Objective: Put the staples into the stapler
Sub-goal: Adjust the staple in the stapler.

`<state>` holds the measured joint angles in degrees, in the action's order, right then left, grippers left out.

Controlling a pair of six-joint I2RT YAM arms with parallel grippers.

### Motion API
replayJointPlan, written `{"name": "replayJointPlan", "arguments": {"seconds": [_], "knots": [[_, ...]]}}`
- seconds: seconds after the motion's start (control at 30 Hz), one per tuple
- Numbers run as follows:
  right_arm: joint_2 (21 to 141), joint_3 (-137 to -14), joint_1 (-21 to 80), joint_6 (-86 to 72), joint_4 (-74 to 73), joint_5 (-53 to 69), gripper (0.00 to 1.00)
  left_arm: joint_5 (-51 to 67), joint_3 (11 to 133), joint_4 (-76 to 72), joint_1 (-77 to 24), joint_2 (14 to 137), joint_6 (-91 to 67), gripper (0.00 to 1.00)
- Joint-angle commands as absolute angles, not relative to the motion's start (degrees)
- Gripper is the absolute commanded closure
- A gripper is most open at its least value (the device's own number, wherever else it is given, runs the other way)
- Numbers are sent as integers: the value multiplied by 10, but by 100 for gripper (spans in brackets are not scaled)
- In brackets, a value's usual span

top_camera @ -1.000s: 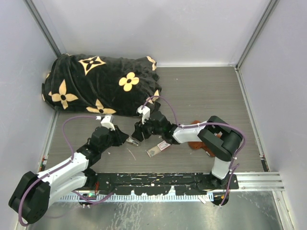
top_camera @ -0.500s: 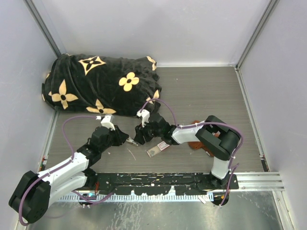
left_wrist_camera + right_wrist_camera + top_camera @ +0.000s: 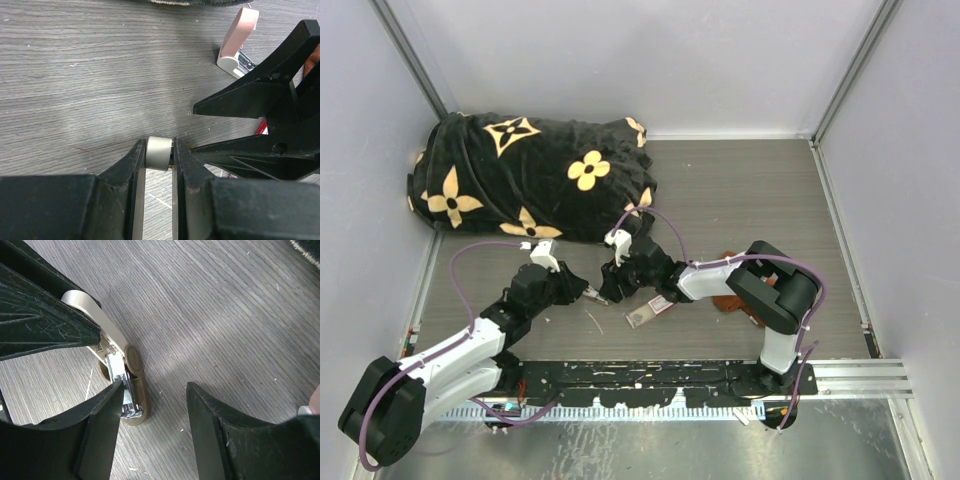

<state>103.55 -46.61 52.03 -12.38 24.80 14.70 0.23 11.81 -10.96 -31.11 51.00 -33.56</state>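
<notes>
The stapler (image 3: 131, 390) is small and pale, lying open with its metal inner part showing. My left gripper (image 3: 159, 145) is shut on its rounded end (image 3: 159, 153); in the top view this gripper (image 3: 584, 292) is left of centre. My right gripper (image 3: 155, 405) is open, its jaws wide apart, with one finger (image 3: 102, 420) right beside the stapler's metal part. From above, the right gripper (image 3: 607, 283) nearly meets the left one. The staples' flat white box (image 3: 650, 311) with a red label lies just to their right. A thin pale sliver (image 3: 593, 322) lies near it; I cannot tell whether it is a staple strip.
A black blanket with yellow flowers (image 3: 520, 175) fills the back left. A rust-brown cloth (image 3: 732, 302) lies under the right arm. A small pink and white piece with a metal part (image 3: 238, 40) lies on the table beyond the right gripper's fingers.
My right gripper has moved slightly down. The left arm has held still.
</notes>
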Motion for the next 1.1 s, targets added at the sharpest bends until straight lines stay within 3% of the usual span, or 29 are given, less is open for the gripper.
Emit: {"name": "replayJointPlan", "arguments": {"seconds": [0.0, 0.6, 0.67, 0.8, 0.93, 1.07], "knots": [[1037, -474, 523, -117, 273, 152, 42, -4, 122, -142, -312, 511, -327, 100], [1018, -467, 524, -117, 254, 128, 40, -2, 125, -133, -312, 499, -320, 100], [1002, -470, 518, -124, 251, 143, 37, -5, 127, -125, -312, 491, -318, 73], [961, -460, 500, -139, 254, 169, 26, -19, 135, -101, -312, 462, -311, 43], [897, -431, 478, -152, 248, 166, 22, -36, 144, -69, -312, 426, -305, 25], [834, -397, 454, -160, 204, 144, 21, -61, 174, 4, -311, 389, -311, 14]]}}
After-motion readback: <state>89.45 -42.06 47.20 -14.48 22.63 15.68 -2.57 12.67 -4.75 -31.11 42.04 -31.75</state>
